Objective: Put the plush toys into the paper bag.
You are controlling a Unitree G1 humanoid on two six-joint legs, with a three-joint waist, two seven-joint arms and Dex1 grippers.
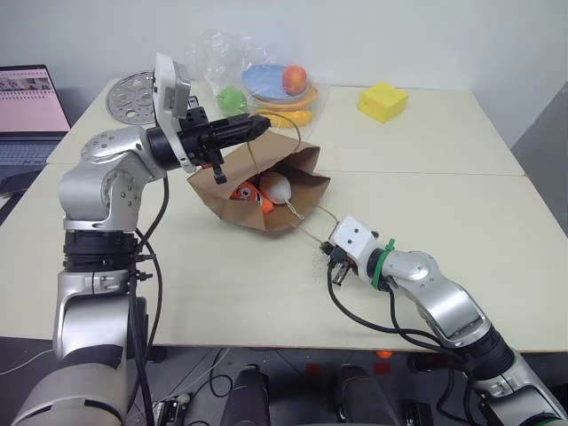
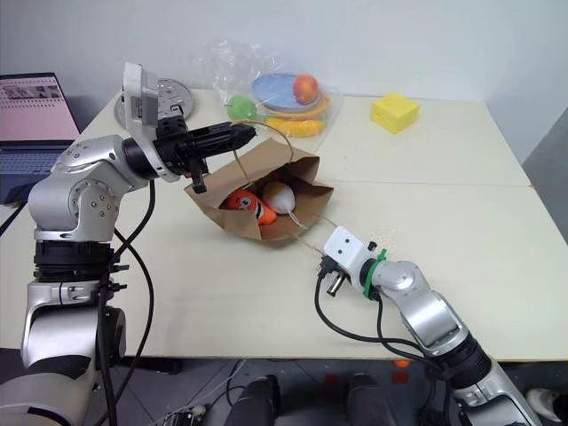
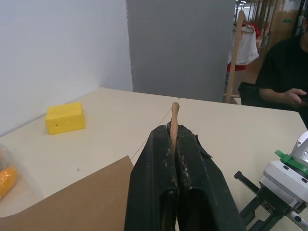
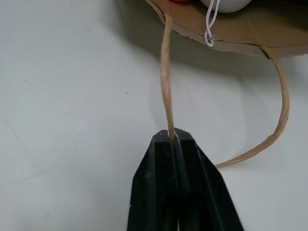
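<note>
From the left eye: bag lay tipped on its side near mid-table, mouth toward the near edge, clownfish and white toy both inside it; left gripper clamped shut on the upper handle, raised above the bag; right gripper low by the mouth, closed on the lower handle. Left broad bare table to the right of the bag and along the near edge. From the right eye: fruit bag just behind the bag, cheese block well apart at the far right, metal disc at the far left corner, laptop beyond the left edge. From the left wrist: fingers pressed together on the cord, brown paper just beside them, a seated person past the table's far side, grey wall behind. From the right wrist: fingers closed on the cord, its loop lying on the tabletop, the bag's torn-looking rim near.
</note>
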